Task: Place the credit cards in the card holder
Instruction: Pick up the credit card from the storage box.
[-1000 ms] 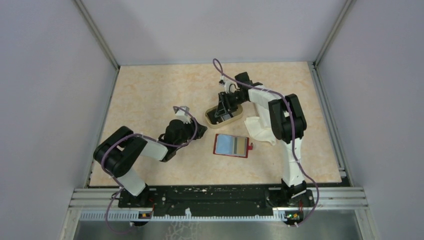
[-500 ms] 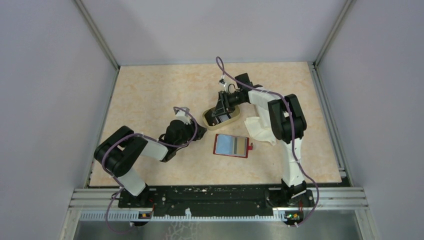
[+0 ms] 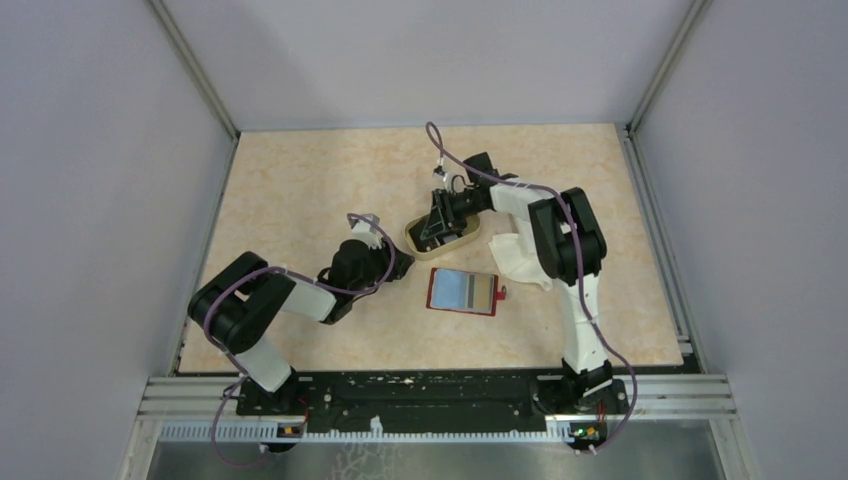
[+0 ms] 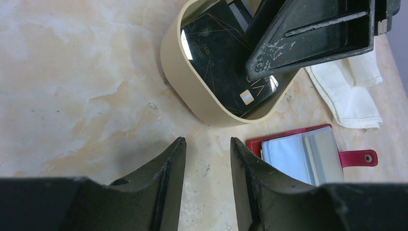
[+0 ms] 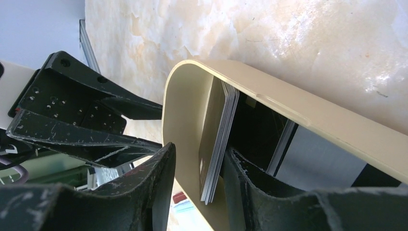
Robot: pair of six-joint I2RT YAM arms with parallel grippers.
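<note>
A thin stack of black and pale plastic credit cards (image 5: 219, 139) is standing on edge inside the tan oval tray (image 5: 308, 115), leaning against its inner wall at one curved end. More cards, black and grey-blue, are lying deeper in the tray. The right gripper (image 5: 199, 149) is reaching down into that end. Its jaws are standing partly open and straddling both the wall and the stack, with one finger outside the tray and the other inside against the cards. Both fingers seem to be touching what lies between them, but whether they are actually clamping it cannot be told.

The small red fold-over card holder (image 3: 463, 291) is lying open and flat on the marbled beige counter (image 3: 300, 190), just near of the tray, its snap strap pointing right. A crumpled white cloth (image 3: 515, 262) is lying to the right of the tray and the holder. The left gripper (image 4: 207, 140) is hanging low over the counter to the left of the holder and near-left of the tray. Its jaws are standing open with only bare counter between them.
</note>
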